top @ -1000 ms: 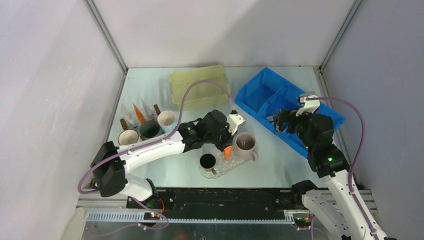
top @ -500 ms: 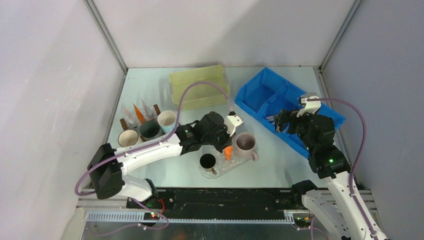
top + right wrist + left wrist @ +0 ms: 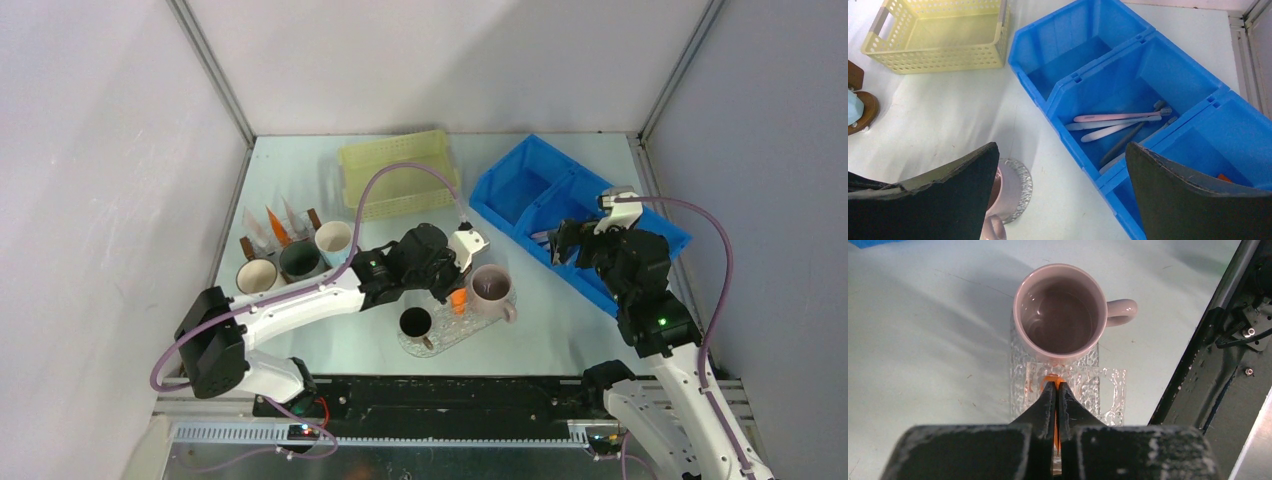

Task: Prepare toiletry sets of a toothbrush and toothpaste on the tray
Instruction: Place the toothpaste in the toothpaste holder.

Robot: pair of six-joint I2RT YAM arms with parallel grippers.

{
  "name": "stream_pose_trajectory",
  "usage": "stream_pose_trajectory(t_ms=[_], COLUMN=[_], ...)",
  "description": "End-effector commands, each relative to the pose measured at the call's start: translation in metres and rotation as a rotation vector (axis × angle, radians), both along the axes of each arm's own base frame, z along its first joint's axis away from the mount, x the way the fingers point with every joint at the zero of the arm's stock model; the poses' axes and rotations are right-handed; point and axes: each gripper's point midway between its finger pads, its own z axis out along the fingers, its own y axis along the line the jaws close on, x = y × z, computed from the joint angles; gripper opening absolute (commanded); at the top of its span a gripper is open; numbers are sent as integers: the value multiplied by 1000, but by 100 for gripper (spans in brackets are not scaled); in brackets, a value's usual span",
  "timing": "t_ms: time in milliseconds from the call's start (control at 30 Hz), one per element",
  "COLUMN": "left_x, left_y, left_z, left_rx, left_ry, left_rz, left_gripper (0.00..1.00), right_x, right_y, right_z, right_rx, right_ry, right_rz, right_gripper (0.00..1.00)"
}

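My left gripper is shut on nothing, just over a small orange toothpaste tube, whose end peeks past the fingertips. It stands over the clear glass tray, just left of the pink mug. From above, the orange tube sits between the pink mug and a black mug on the tray. My right gripper is open and holds nothing, hovering near the blue bin. Pink, white and grey toothbrushes lie in the bin's middle compartment.
A yellow perforated basket stands at the back. At the left, a wooden rack holds a white mug, a dark mug, a light blue mug and orange and white tubes. Something orange shows in the bin's nearest compartment.
My left gripper's jaws have stayed shut above the orange tube over the tray. The right arm has barely moved.
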Motion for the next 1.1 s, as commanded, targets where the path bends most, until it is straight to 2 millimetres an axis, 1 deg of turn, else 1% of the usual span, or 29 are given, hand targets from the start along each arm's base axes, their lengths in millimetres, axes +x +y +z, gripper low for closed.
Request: stream_pose_trajectory(t_ms=[0, 67, 200, 300, 333, 367, 400, 433, 467, 500, 533, 567, 600, 700, 733, 900, 933, 967, 1000, 1033, 1067], left_x=[6, 6, 3, 1, 1, 1, 1, 1, 2, 4, 5, 6, 7, 12, 13, 22, 26, 27, 31, 32, 37], left_y=[-7, -6, -4, -2, -2, -1, -1, 0, 1, 2, 2, 3, 4, 6, 6, 18, 22, 26, 31, 35, 44], left_z=[16, 13, 9, 6, 7, 10, 12, 16, 18, 24, 27, 34, 38, 58, 64, 93, 96, 104, 107, 114, 120], left_rx=[-52, -44, -32, -22, -23, -28, -29, -34, -37, -46, -49, -60, -66, -96, -108, -160, -174, -199, -211, -234, -253], left_ry=[-80, -73, -60, -52, -53, -58, -62, -68, -72, -82, -88, -101, -108, -142, -150, -193, -188, -194, -191, -199, -207], left_rz=[-16, -19, -25, -27, -27, -26, -22, -19, -13, -5, 0, 11, 15, 41, 47, 102, 127, 142, 166, 178, 221], left_gripper=[3, 8, 23, 30, 34, 37, 43, 47, 53, 56, 61, 64, 69, 78, 82, 92, 94, 95, 97, 97, 99], right_x=[0, 0, 0, 0, 0, 0, 0, 0, 0, 0, 0, -1, -1, -3, -3, -10, -10, -14, -16, -17, -19], right_y=[-1, -1, -2, -3, -3, -3, -4, -4, -6, -7, -10, -13, -17, -25, -31, -50, -55, -58, -63, -66, -70], right_z=[9, 9, 7, 6, 6, 6, 6, 6, 6, 5, 3, 2, 1, -4, -7, -20, -24, -28, -34, -36, -42], right_rx=[14, 13, 8, 7, 7, 8, 9, 15, 18, 24, 28, 45, 49, 73, 74, 135, 146, 169, 178, 212, 236], right_ry=[-28, -27, -22, -17, -16, -16, -15, -13, -13, -5, 1, 13, 16, 56, 68, 161, 177, 201, 225, 236, 263], right_rz=[-5, -6, -8, -11, -10, -11, -15, -18, -30, -39, -61, -84, -111, -169, -210, -361, -391, -425, -456, -490, -531], right_gripper=[99, 100, 99, 99, 99, 99, 99, 99, 99, 99, 99, 99, 100, 100, 99, 99, 99, 99, 99, 99, 100])
